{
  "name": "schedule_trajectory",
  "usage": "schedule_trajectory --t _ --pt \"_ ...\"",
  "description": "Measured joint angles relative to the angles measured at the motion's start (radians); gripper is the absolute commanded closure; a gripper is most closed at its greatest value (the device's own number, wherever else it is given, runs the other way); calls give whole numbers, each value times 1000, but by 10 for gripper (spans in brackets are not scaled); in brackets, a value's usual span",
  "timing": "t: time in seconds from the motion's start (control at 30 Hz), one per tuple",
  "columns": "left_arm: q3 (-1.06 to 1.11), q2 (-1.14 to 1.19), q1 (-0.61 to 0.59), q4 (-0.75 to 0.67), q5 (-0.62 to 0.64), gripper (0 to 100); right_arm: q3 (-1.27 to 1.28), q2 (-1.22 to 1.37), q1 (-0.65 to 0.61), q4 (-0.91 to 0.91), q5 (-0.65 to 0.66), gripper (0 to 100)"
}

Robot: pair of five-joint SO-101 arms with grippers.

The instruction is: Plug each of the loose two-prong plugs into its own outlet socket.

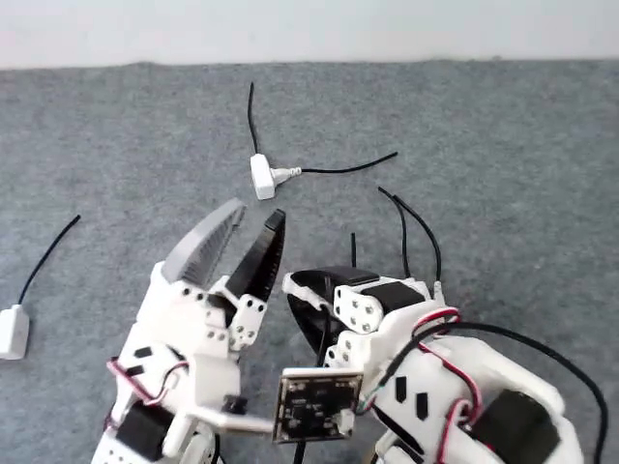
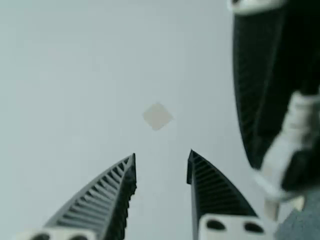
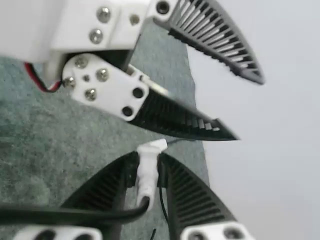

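Holding a small white plug [image 3: 146, 180] pinched between its fingers, the right claw [image 3: 148, 159] sits high over the grey mat [image 1: 503, 145], just beside the left claw [image 1: 258, 213], whose jaws stand apart with nothing between them. Farther out on the mat lies a white block [image 1: 262, 177] with a stub and a thin cord running off it. It is probably a socket, with a plug already seated in it. A second block [image 1: 12, 332] lies well apart at the mat's left edge, and loose black cords [image 1: 416, 227] trail near the right arm. The step in hand looks like carrying the gripped plug to a free socket. To do it well, the prongs should be lined up square with the slots before any push, since so light a block will likely slide on the mat; the empty left claw could pin it from behind. The plug's prong end cannot be made out in the grip, so check that it points outward, and keep the trailing cord from snagging the left claw.
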Motion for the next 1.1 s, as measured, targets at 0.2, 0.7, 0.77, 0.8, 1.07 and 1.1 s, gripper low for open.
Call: schedule_trajectory --t 0.2,0.7,0.77,0.8,1.07,1.1 --pt "124 0 -129 0 98 839 2 11 0 28 -55 989" --pt "123 0 -477 354 414 838 124 140 163 115 -166 989" --pt "114 0 -509 425 451 838 130 190 163 167 -140 989" --pt "112 0 -522 446 474 838 132 207 170 198 -118 989" --pt "172 0 -545 436 540 838 236 262 169 347 0 989" --pt "181 0 -546 425 540 838 259 262 172 347 8 989"
